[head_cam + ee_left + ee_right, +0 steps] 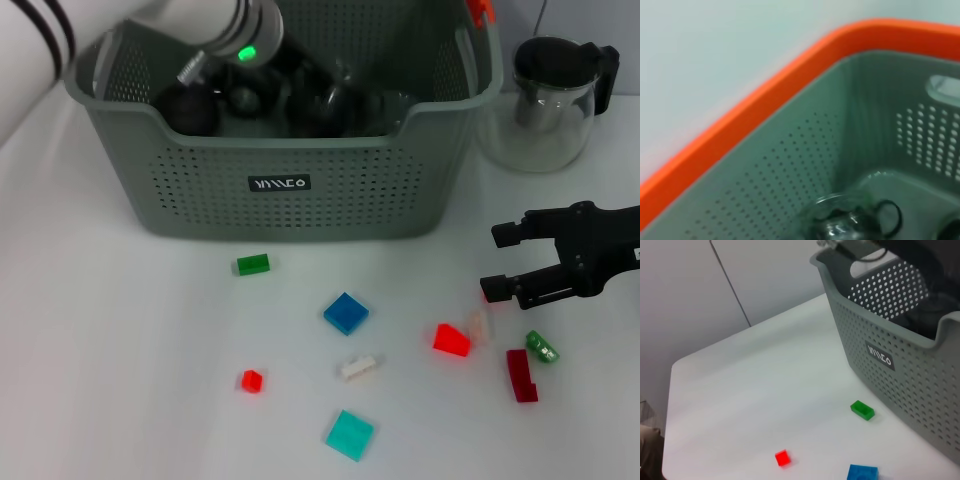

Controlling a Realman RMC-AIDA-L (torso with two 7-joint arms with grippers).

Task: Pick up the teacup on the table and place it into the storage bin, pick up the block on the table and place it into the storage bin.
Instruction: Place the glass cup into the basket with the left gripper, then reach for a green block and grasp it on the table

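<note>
left gripper: down inside the storage bin, over the teacup on its floor; i cannot tell my fingers' state.
right gripper: fingers spread, hovering above the white table.
nearest blocks: red wedge, dark red brick, so likely my next grab.

Storage bin: grey-green perforated basket, orange clip at rim, upright at table's back. Glass teacup with dark handle sits inside on its floor. Blocks loose on table in front: blue, green, small red.
</note>
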